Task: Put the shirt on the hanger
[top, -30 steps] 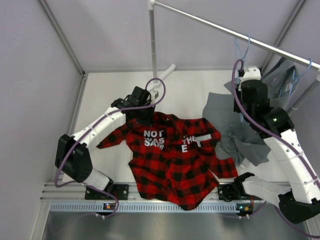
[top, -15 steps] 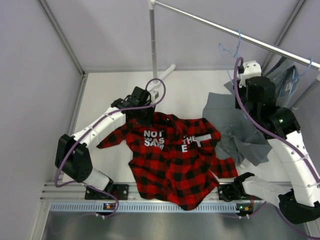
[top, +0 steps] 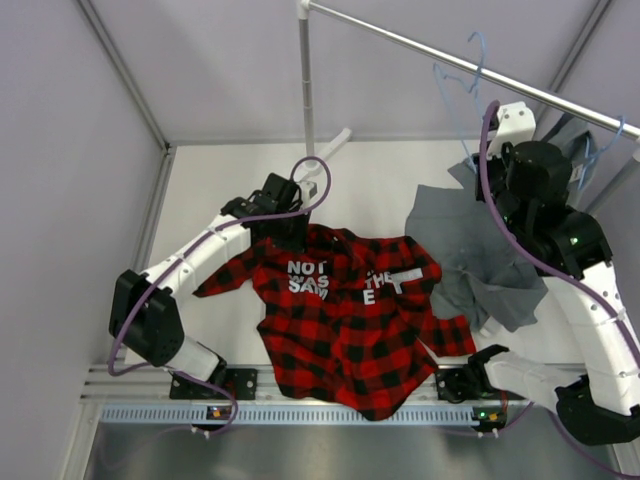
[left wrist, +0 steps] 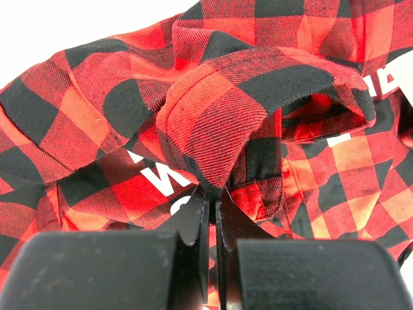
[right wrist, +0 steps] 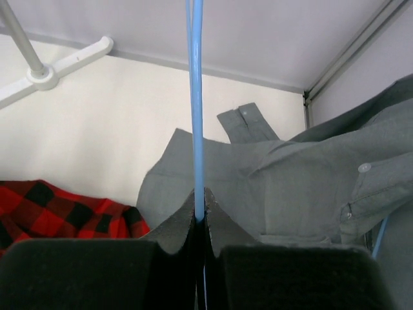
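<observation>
Clamping hanger, wire upright: right hand; left hand pinches shirt at collar end, hem toward arm bases.

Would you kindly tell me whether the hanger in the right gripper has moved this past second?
Yes: the hanger has shifted upward.

The hanger ran off the top edge of the right wrist view. The shirt partly hid its own lettering.
</observation>
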You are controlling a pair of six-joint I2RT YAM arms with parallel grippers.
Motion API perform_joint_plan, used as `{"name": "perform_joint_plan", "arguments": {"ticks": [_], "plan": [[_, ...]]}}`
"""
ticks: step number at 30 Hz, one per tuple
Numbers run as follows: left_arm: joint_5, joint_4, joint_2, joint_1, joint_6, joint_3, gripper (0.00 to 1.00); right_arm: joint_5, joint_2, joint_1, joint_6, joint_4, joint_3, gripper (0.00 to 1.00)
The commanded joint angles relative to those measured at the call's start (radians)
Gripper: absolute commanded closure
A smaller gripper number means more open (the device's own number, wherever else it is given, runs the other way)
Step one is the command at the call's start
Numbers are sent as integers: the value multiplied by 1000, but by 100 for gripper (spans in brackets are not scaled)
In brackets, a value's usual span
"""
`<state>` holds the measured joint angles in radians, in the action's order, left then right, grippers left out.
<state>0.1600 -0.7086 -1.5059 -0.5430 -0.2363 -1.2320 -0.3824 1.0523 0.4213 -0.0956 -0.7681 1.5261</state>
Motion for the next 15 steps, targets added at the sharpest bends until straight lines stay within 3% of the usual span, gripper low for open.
{"name": "perform_joint_plan", "arguments": {"ticks": [1, 9, 15], "plan": [[3, 41, 44, 0, 3, 8, 100, 30, 6, -24, -13, 128, 58, 100], [-34, 58, 65, 0, -14, 8, 100, 178, -37, -24, 22, 60, 72, 100], [-89, 61, 66, 0, -37, -24, 100, 333, -132, -24, 60, -36, -23, 100]]}}
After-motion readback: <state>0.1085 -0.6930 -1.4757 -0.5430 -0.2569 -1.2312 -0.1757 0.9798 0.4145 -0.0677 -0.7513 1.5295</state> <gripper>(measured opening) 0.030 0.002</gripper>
